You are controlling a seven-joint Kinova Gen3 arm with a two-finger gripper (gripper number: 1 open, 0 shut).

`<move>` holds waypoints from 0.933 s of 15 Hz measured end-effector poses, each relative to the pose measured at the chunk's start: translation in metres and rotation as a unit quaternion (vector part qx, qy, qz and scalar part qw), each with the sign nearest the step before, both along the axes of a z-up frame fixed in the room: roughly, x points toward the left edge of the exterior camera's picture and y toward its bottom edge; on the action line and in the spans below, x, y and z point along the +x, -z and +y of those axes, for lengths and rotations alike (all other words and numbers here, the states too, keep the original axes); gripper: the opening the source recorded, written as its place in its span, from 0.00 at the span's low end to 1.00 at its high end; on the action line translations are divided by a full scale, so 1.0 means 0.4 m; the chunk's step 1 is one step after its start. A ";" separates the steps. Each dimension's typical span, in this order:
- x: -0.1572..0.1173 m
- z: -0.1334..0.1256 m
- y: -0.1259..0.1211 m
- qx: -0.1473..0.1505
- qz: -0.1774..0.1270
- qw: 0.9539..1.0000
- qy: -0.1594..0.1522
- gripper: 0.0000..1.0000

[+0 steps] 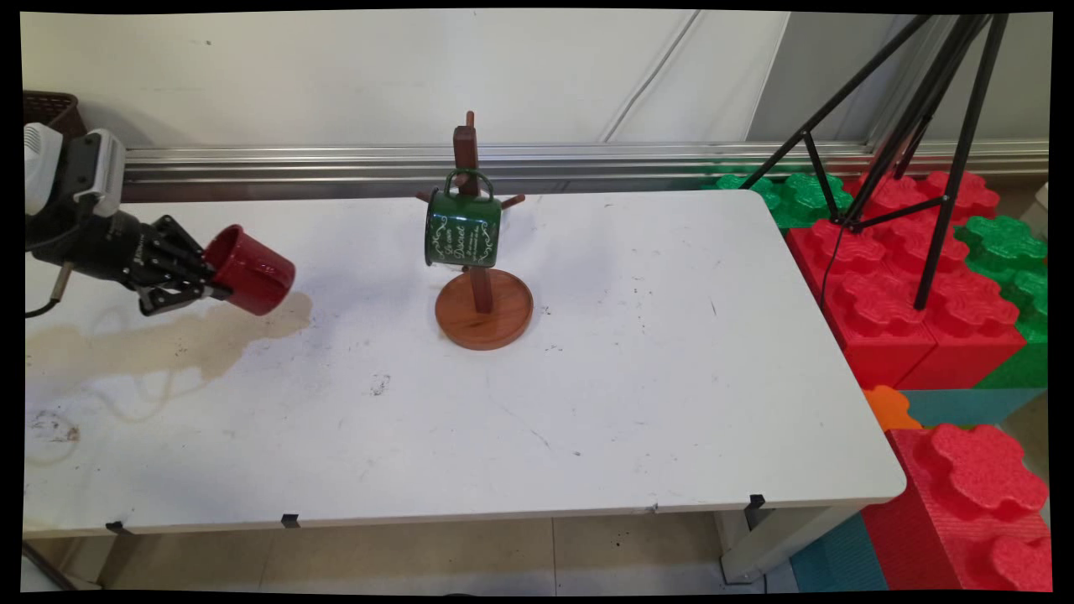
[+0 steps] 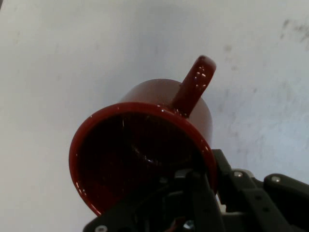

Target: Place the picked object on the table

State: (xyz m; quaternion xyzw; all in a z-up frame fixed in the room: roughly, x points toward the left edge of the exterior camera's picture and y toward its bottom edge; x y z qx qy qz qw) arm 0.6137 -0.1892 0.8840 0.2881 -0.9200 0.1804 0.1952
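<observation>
White table (image 1: 654,403), w/ the arm's brownish shadow (image 1: 159,348) at its left. Past the right edge: red & green foam blocks (image 1: 914,277) and a black tripod (image 1: 914,126). Near table centre, a wooden mug tree (image 1: 480,289) on a round base; 1 green mug (image 1: 463,228) hangs on a peg by its handle. At left, the gripper (image 1: 205,281) is clamped on the rim of a red mug (image 1: 249,270), 1 finger inside, held off the table above the shadow, tilted on its side w/ base toward the mug tree. Hand view: red mug's mouth faces the camera, handle up-right.
</observation>
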 end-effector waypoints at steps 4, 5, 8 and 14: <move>0.037 0.000 0.014 0.006 -0.035 0.999 -0.001 0.00; 0.044 0.000 0.018 0.007 -0.040 0.999 -0.002 0.00; 0.064 0.000 0.029 0.009 -0.056 0.998 -0.005 0.00; 0.097 -0.003 0.059 0.016 -0.084 0.996 -0.008 0.00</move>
